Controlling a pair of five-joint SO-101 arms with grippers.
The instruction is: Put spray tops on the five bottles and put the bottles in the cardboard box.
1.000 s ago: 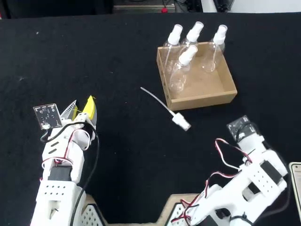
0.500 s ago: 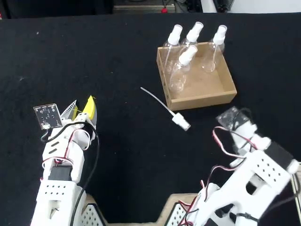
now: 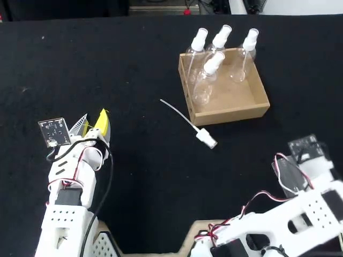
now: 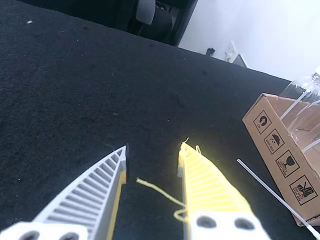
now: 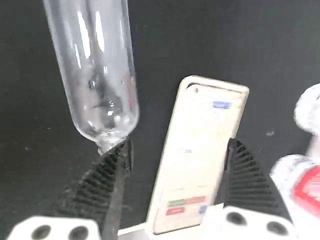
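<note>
- Box (image 3: 228,113): holds four capped bottles (image 3: 206,80); its side carries handling symbols, no legible text.
- Fifth bottle (image 5: 95,65): outside the box, on the table below one finger of the right gripper (image 5: 178,145). Jaws open, well above a phone (image 5: 200,125); closing here would grip neither the phone nor the bottle.
- Left gripper (image 4: 153,146): jaws open, empty, well apart from the box.
- Spray top (image 3: 206,138): just beside the box; its thin tube may bend.

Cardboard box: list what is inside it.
Four clear bottles with white spray tops stand in the box, one in front of three. Elsewhere its floor is bare. The strip just behind the near wall is hidden.
</note>
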